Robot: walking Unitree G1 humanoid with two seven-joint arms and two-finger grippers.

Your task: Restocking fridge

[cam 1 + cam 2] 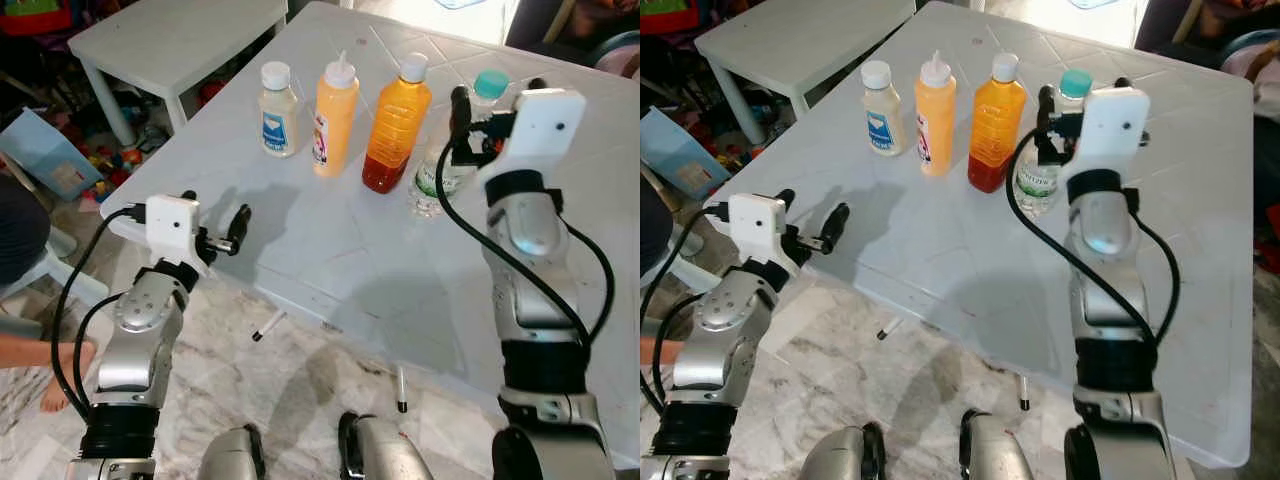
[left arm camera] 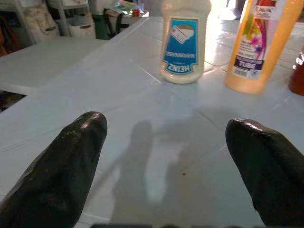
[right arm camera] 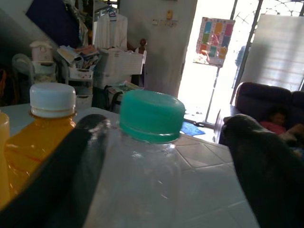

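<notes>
Now four bottles are standing upright in a row on the white table [image 1: 330, 270], toward its far side. From the robot's left to its right they are: a mayonnaise bottle [image 1: 276, 111] with a white cap, a yellow squeeze bottle [image 1: 335, 118], an orange juice bottle [image 1: 398, 125] with a white cap, and a clear water bottle [image 1: 1042, 170] with a teal cap.

The right gripper [image 1: 1080, 95] is reaching to the water bottle at the height of its neck. In the right wrist view its black fingers [image 3: 61, 175] are standing spread, one on each side of the water bottle, and the teal cap is sitting between them. The one finger seems to be lying against the bottle's shoulder, but I cannot tell if the other is touching it.

The left gripper [image 1: 215, 222] is hovering low over the near left edge of the table, well apart from the bottles. Its two fingers are spread wide with nothing between them, and they are pointing toward the mayonnaise bottle.

A smaller white table [image 1: 170, 45] is standing behind, on the robot's left, and a person's bare foot [image 1: 62, 378] is showing on the floor beside the left arm.
</notes>
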